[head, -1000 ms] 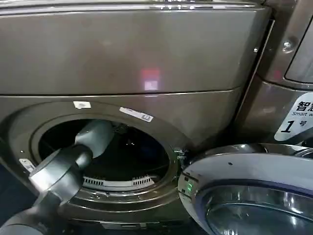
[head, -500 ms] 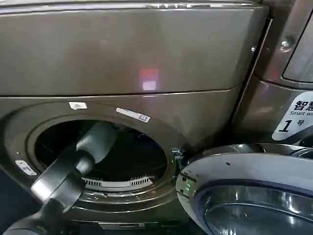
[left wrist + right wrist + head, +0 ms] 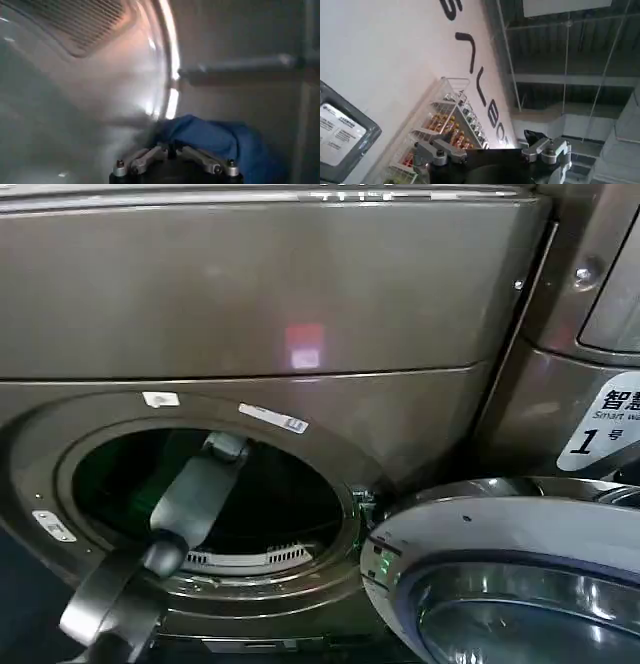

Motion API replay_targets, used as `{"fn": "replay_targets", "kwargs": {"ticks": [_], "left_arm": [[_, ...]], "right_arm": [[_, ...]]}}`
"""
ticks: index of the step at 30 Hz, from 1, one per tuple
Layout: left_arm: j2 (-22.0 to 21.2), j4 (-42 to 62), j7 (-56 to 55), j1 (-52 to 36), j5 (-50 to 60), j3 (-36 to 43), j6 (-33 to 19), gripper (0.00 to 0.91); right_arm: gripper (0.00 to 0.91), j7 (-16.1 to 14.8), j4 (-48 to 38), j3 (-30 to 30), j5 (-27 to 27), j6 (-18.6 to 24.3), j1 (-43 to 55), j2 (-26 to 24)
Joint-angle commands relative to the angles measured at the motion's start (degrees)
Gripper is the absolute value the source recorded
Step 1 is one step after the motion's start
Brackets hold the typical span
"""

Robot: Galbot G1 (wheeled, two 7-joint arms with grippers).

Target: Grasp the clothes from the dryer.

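Inside the dryer (image 3: 300,334), left pincer (image 3: 175,150) holds blue clothes (image 3: 220,137) — head view hides them.

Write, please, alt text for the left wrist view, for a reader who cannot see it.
Inside the dryer, the left end effector holds the clothes, a blue bundle gripped in its closed fingertips. A perforated vent panel shows farther up the drum.

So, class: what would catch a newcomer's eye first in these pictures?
The left arm plunging through the round porthole of the bronze dryer, whose glass door hangs open on the right. Inside the drum, a blue bundle of clothes is held by the left gripper.
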Motion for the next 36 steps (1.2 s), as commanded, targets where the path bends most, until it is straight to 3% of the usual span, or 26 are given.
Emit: {"fn": "replay_targets", "kwargs": {"ticks": [1, 5, 6, 10, 20, 36], "left_arm": [[-3.14, -1.53, -18.86, 1.44, -4.29, -7.5, -5.12, 0.0], [-3.79, -2.8, -24.2, 2.37, -2.8, -9.06, -7.53, 0.0], [-4.15, -2.53, -26.01, 2.53, -1.68, -9.62, -8.66, 0.0], [-5.4, -1.86, -30.16, 2.83, 2.28, -11.82, -11.65, 0.0], [-7.38, -2.08, -33.81, 2.49, 2.97, -13.4, -11.34, 0.0], [-7.62, -1.18, -33.16, 2.4, 3.51, -13.22, -11.43, 0.0]], "right_arm": [[0.907, -0.02, -0.05, -0.21, 0.43, 0.29, 0.15, 0.0], [0.907, 0.42, -0.14, -0.31, 0.52, 0.38, 0.13, -0.1], [0.907, 2.22, -0.23, -0.57, -0.18, -0.07, 0.06, -0.24], [0.907, 2.5, -1.28, -0.64, -3.84, -0.94, -0.29, -0.18], [0.907, 4.62, -2.4, 0.89, -0.64, -0.95, -0.68, -0.59], [0.907, 3.67, -2.54, 0.98, -0.59, -0.65, -0.61, -0.9]]}}
